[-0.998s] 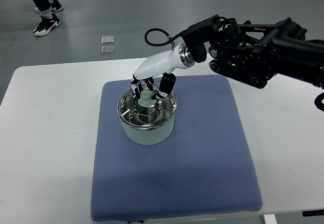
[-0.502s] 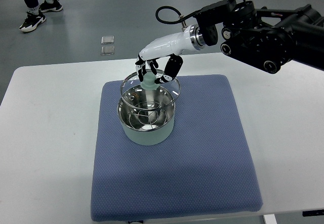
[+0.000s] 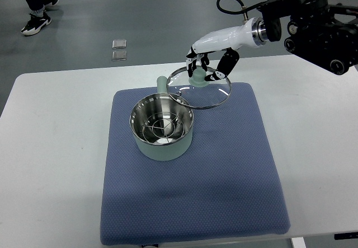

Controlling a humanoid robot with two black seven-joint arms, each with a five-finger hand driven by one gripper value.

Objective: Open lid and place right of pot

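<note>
The right robot hand [image 3: 205, 68] had its fingers curled around the lid's knob [image 3: 198, 79], which was mostly visible between them. It held the glass lid [image 3: 199, 87] in the air, tilted, up and to the right of the pot [image 3: 163, 127]; the lid's lower left rim overlapped the pot's rim in the picture. The dark arm ran off the frame's right edge, so its far part was cut off. The open pot stood on a blue mat [image 3: 224, 169] on the white table [image 3: 50, 164], a wire rack visible inside. A pale handle [image 3: 161, 83] poked out behind the pot. At the upper left, a person's legs [image 3: 34, 4] were partly cut off. Two small squares [image 3: 118, 49] lay on the floor.
</note>
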